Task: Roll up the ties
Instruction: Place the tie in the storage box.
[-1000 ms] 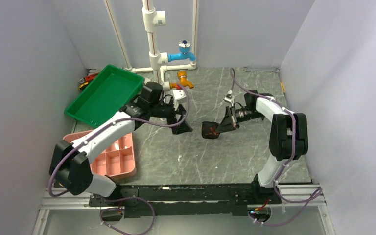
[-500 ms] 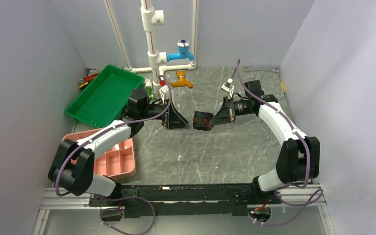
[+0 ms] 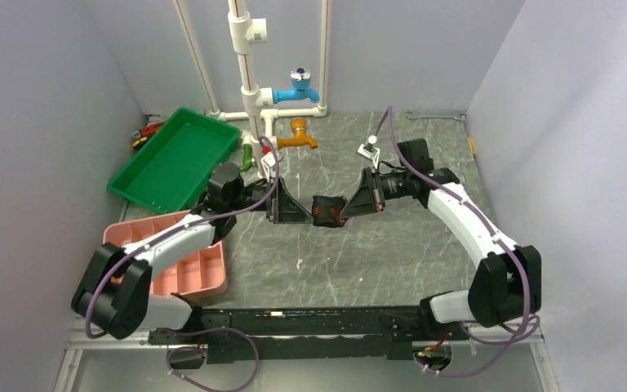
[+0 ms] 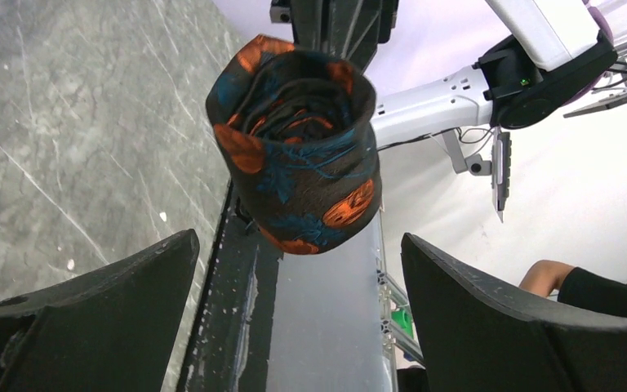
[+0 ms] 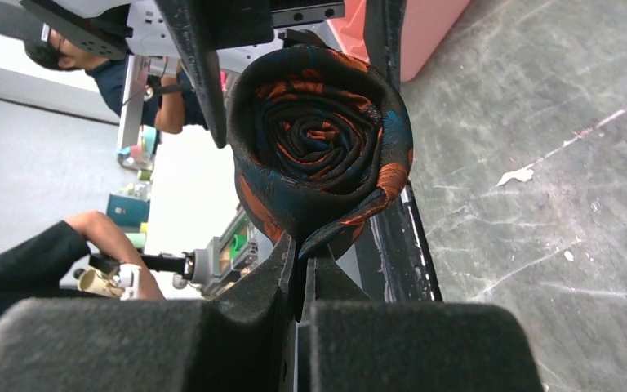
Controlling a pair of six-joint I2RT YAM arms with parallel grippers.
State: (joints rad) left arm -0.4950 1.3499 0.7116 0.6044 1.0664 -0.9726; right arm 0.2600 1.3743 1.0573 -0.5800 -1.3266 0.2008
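Inspection of the work area, taken from the room side.

The tie [image 5: 322, 147] is wound into a tight coil and held off the table [image 3: 392, 261], above its middle, between the two arms. The right gripper [image 5: 298, 273] has its fingers pressed together on the coil's loose outer tail only; the body of the coil sits just beyond the fingertips, unsupported.

The left gripper [image 3: 300, 214] faces it from the opposite side with fingers spread wide and holding nothing. In the left wrist view the coil lies straight ahead, centred in the gap and just beyond the tips. The spiral end faces the taps, so the coil's axis appears to run roughly across the line between the two arms, somewhat tilted. The left arm is the free one and very near.

Nothing stands between the spread fingers and the coil. The green tray [image 3: 171, 159] and the pink compartment box [image 3: 192, 269] lie well to the left; the taps [image 3: 298, 86] stand behind.

Risk noted: a tail-only pinch could let the coil loosen.
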